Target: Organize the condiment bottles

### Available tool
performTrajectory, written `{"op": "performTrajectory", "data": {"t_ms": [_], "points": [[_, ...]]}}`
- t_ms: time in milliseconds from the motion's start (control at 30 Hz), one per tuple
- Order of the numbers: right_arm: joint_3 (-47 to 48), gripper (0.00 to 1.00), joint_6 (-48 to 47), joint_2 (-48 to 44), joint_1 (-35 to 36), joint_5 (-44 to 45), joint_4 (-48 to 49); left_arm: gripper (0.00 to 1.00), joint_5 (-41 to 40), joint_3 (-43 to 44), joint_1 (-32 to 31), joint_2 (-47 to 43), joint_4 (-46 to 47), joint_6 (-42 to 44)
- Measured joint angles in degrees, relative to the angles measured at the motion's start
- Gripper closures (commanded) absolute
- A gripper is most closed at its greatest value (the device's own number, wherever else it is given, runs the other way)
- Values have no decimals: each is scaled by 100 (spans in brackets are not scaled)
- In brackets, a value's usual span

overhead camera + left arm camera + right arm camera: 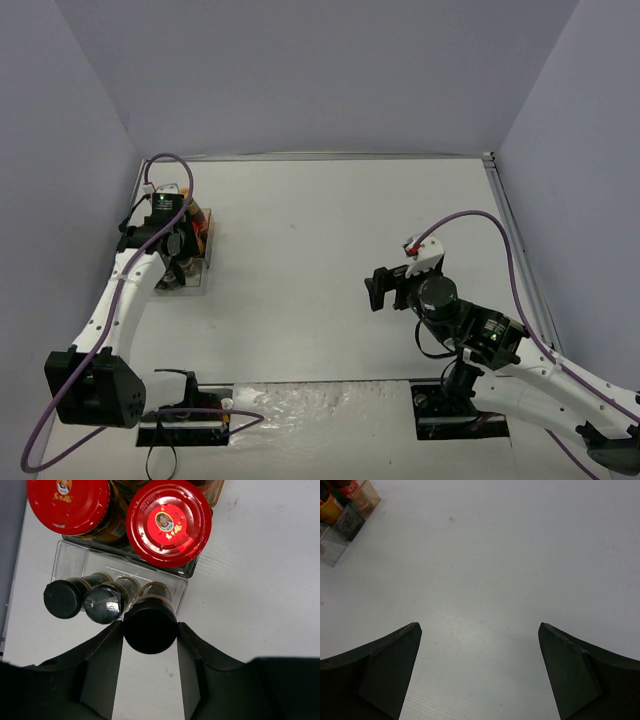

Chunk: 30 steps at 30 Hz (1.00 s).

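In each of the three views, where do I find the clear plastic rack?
Top external: rack at the left side of the table, under the left arm.
Left wrist: rack across the upper middle, holding red-lidded jars.
Right wrist: rack in the top left corner.
Shared landmark: the white table.

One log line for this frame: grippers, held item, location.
left gripper: shut on spice jar | spice jar: at rack, in line with two other spice jars | right gripper: open, above table
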Motion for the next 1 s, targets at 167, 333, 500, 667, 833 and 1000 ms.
{"op": "performTrajectory", "data": {"t_ms": [167, 333, 500, 667, 833, 1000], "points": [[-38, 0, 4, -21, 0, 0, 1, 97, 128, -293, 17, 184, 121, -22], [-64, 0, 4, 36, 0, 0, -1, 83, 160, -451, 17, 269, 298, -124], [-66, 0, 4, 81, 0, 0, 1, 73, 169, -562, 17, 388, 361, -188], [-76, 0, 20, 62, 0, 0, 3, 62, 165, -578, 17, 480, 390, -267], [-121, 0, 58, -2, 0, 0, 1, 41, 160, -612, 17, 474, 398, -330], [-127, 0, 70, -13, 0, 0, 1, 24, 172, -639, 17, 465, 385, -399]]}}
